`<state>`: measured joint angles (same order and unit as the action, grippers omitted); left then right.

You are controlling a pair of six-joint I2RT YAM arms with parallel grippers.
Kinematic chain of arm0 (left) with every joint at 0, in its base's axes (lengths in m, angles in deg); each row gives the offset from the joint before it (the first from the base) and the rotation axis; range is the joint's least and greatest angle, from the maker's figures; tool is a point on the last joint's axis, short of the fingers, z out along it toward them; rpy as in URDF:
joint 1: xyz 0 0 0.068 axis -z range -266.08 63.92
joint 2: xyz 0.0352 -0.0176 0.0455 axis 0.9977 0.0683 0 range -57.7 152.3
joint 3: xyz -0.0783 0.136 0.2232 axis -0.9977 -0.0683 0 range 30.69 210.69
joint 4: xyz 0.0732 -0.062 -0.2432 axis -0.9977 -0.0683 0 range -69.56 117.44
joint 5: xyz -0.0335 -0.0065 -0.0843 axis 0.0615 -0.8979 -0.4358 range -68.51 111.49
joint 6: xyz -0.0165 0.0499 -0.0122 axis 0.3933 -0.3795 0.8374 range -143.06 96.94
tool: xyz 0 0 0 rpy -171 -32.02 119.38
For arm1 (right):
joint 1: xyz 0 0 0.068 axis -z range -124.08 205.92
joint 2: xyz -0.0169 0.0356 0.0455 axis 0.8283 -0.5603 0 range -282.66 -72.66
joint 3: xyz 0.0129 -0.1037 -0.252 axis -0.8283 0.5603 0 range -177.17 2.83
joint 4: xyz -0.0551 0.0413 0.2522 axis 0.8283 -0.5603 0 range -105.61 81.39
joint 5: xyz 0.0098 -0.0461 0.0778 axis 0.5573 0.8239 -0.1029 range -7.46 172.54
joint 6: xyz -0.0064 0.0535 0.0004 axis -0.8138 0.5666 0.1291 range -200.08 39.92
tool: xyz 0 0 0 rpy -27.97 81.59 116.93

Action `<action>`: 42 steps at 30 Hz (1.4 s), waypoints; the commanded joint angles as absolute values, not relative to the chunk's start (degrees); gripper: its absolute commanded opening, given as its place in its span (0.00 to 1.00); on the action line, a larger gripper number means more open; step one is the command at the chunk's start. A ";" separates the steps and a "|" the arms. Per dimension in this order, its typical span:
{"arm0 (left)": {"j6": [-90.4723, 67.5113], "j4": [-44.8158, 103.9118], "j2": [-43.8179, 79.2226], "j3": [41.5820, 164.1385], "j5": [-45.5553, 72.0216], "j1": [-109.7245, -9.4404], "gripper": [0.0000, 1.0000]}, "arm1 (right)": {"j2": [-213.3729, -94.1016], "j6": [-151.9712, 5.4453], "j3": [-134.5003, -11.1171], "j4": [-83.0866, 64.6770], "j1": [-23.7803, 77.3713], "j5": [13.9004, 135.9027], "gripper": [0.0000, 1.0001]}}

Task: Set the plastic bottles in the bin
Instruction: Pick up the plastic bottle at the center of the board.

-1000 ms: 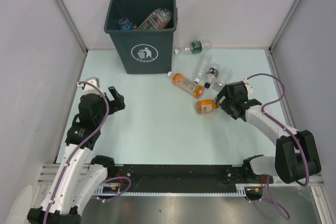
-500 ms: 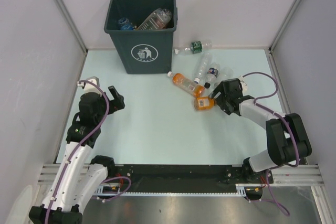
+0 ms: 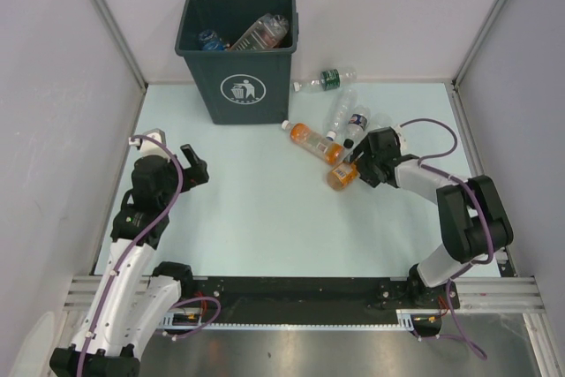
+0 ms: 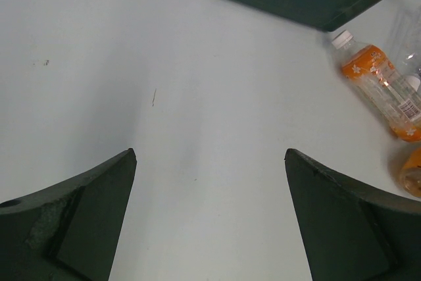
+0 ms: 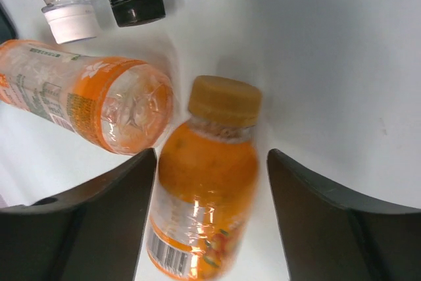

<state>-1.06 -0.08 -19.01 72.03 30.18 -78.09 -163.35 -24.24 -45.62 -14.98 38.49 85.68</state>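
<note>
Betw R claw [image 5: 210, 154] jaws, apart | orange btl [image 5: 204, 195] axis along gap, cap outward | L claw [image 4: 210, 154] apart

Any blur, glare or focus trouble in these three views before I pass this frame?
Top external: sharp and evenly lit, with no harsh shadows. Left wrist: the fingers of the left gripper are dark and soft-edged, while the table is in focus. Right wrist: the orange bottle inside the right gripper is smeared toward its lower end and has bright glare streaks.
</note>
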 commanded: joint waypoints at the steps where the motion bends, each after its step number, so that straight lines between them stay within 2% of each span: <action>1: -1.09 1.60 -19.56 71.91 29.58 -78.79 1.00 | -165.47 -24.35 -48.32 -15.02 37.91 84.74 0.67; 7: -1.09 1.60 -19.65 71.91 29.41 -78.87 1.00 | -165.03 -27.87 -50.43 -17.83 36.32 88.08 0.62; 11: -1.09 1.60 -19.65 72.00 29.32 -78.88 1.00 | -163.19 -30.15 -51.84 -20.56 34.40 90.88 0.47; 17: -1.09 1.60 -19.65 71.91 29.05 -78.96 1.00 | -156.95 -33.05 -56.05 -26.53 31.32 99.85 0.38; 21: -1.00 1.69 -19.56 71.91 28.53 -79.05 1.00 | -152.38 -36.04 -59.04 -27.51 29.03 103.54 0.37; 28: -0.91 1.61 -20.00 71.82 28.53 -79.23 1.00 | -148.51 -42.19 -66.69 -22.33 27.10 103.02 0.36; 35: -0.91 1.61 -20.00 71.82 28.26 -79.40 1.00 | -152.54 -49.31 -78.28 -15.21 25.08 103.37 0.35; 42: -0.82 1.69 -20.09 71.82 28.09 -79.84 1.00 | -164.57 -56.43 -96.82 -10.72 22.80 102.67 0.34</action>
<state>-1.06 -0.08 -19.47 71.99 28.76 -79.01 -158.76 -50.19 -87.45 -16.71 24.42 101.79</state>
